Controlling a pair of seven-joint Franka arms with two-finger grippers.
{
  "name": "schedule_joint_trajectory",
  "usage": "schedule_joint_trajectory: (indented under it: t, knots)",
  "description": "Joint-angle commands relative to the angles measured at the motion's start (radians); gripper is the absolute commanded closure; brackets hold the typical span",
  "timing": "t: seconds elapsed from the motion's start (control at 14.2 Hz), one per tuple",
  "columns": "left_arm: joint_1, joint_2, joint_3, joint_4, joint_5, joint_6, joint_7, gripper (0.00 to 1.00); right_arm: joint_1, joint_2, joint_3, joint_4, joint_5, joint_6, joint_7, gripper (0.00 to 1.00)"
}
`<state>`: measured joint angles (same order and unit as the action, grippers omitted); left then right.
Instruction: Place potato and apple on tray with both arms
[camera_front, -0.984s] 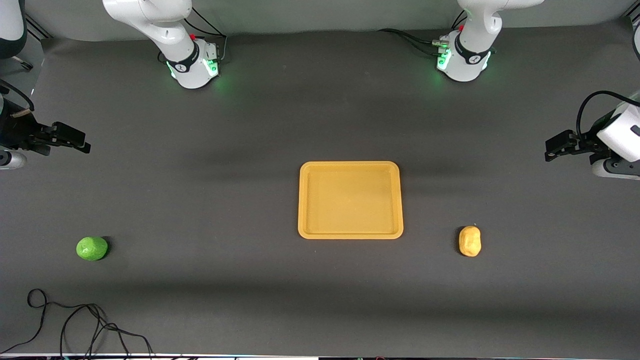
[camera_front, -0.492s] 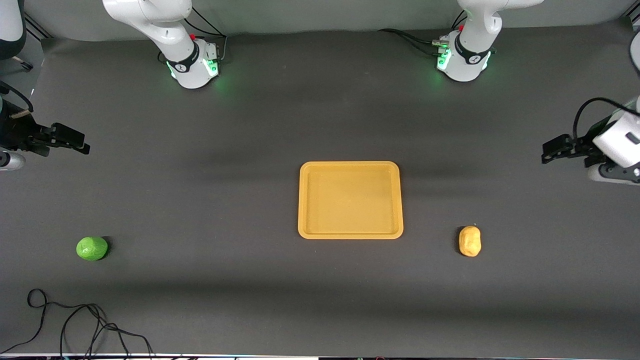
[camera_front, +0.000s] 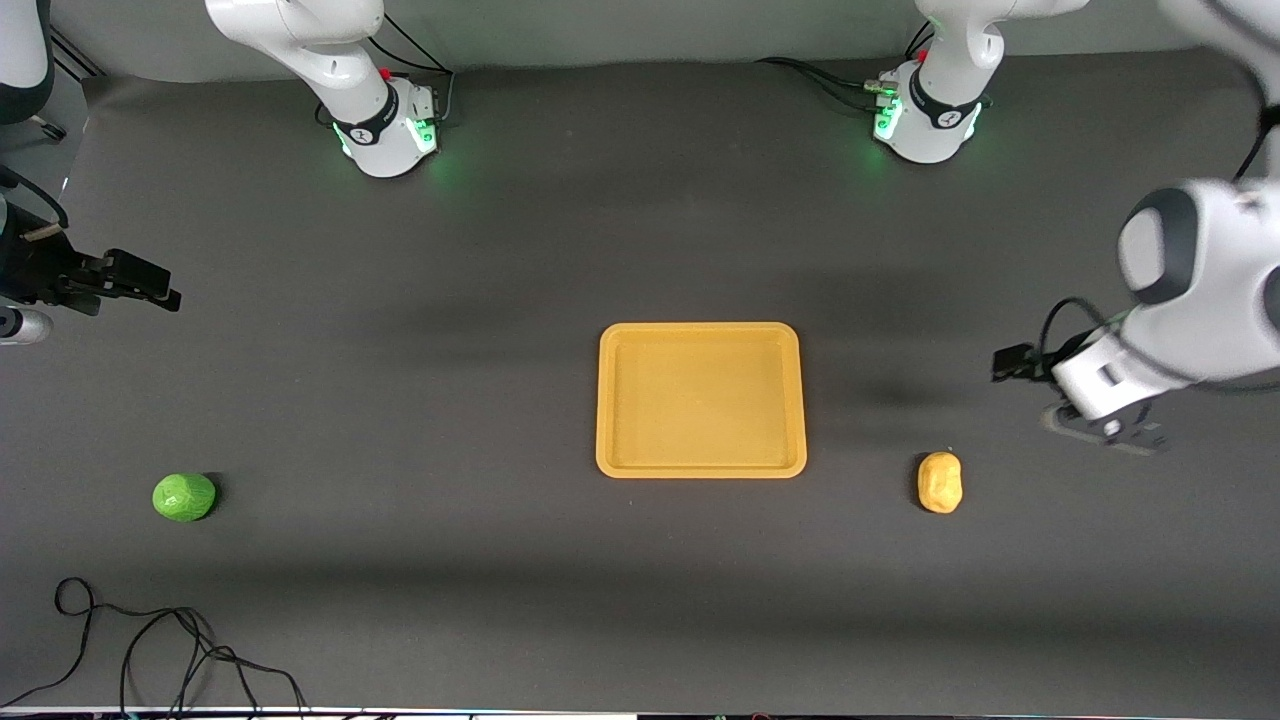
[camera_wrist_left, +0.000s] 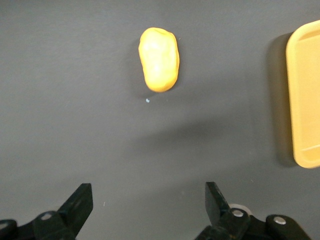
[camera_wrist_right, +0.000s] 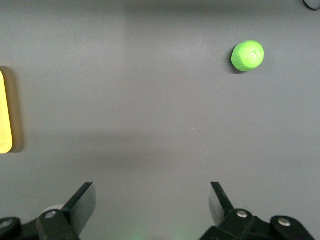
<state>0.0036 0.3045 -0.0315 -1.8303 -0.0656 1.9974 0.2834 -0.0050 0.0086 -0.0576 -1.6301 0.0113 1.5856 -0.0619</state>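
The mustard-yellow tray (camera_front: 700, 330) lies mid-table with nothing on it. The yellow-tan potato (camera_front: 940, 482) lies on the table toward the left arm's end, a little nearer the front camera than the tray. My left gripper (camera_front: 1008, 363) is open and empty in the air, over bare table beside the potato. In the left wrist view the potato (camera_wrist_left: 159, 59) is apart from the open gripper (camera_wrist_left: 147, 194), with the tray's edge (camera_wrist_left: 305, 100) at the side. The green apple (camera_front: 184, 497) lies toward the right arm's end. My right gripper (camera_front: 165, 290) is open and empty, apart from the apple (camera_wrist_right: 247, 55).
A loose black cable (camera_front: 150, 650) lies near the table's front edge at the right arm's end. The two arm bases (camera_front: 385, 135) (camera_front: 925, 125) stand along the table's edge farthest from the front camera. The tray's edge (camera_wrist_right: 4, 115) shows in the right wrist view.
My left arm has swung in from the table's end toward the potato, its gripper still open. My right arm has hardly moved. The potato, apple and tray have not moved.
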Motion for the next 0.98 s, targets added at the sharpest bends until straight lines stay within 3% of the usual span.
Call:
schedule_joint_trajectory:
  t: [0.0,0.28,0.42,0.63,0.91]
  knots:
    - [-0.011,0.134,0.005,0.075,-0.011,0.081,0.039,0.00,0.003,0.013,-0.004,0.001,-0.007,0.040,0.008,0.00]
    - [-0.033,0.306,-0.013,0.161,-0.020,0.188,0.027,0.01,-0.030,0.077,-0.047,-0.024,-0.013,0.138,-0.018,0.00]
    - [-0.033,0.346,-0.027,0.212,-0.075,0.185,0.013,0.11,-0.050,0.163,-0.106,0.034,-0.008,0.183,-0.138,0.00]
    - [-0.033,0.384,-0.028,0.239,-0.095,0.187,0.022,0.15,-0.156,0.370,-0.133,0.262,0.064,0.189,-0.347,0.00]
    - [-0.034,0.415,-0.027,0.250,-0.086,0.196,0.023,0.34,-0.224,0.568,-0.130,0.472,0.118,0.189,-0.441,0.00]
